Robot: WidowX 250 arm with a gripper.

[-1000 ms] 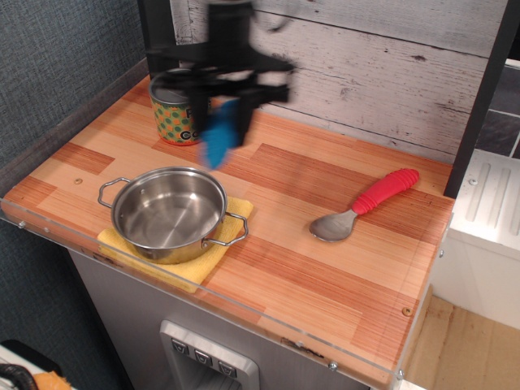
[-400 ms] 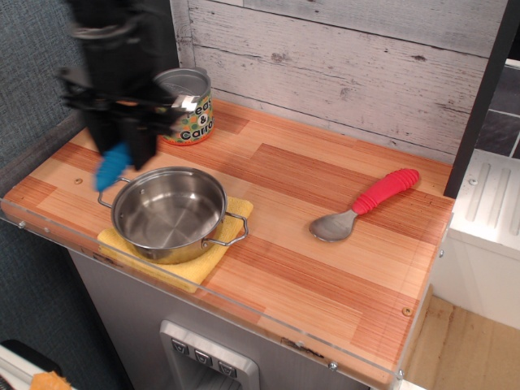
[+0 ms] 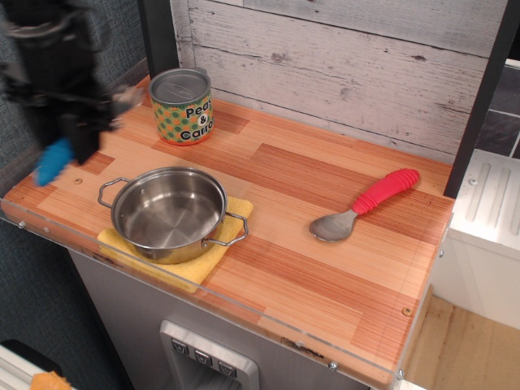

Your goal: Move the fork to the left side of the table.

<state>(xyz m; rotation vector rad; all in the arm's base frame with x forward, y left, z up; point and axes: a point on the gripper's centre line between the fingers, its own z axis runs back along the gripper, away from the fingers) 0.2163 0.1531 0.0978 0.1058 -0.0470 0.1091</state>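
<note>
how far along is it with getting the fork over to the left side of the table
Done: the blue-handled metal fork is lifted off the striped wooden table and carried over to its left side. In hand: the blurred black gripper holds it above the surface. Left: lowering and releasing it there, beside the steel pot.

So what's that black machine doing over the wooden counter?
That is a robot arm, blurred from motion. Its gripper is holding the fork by its blue handle, above the far left edge of the table. The fork has not been set down yet. Nothing else is being handled: a steel pot sits on a yellow cloth, a printed can stands at the back, and a red-handled spoon lies on the right.
</note>
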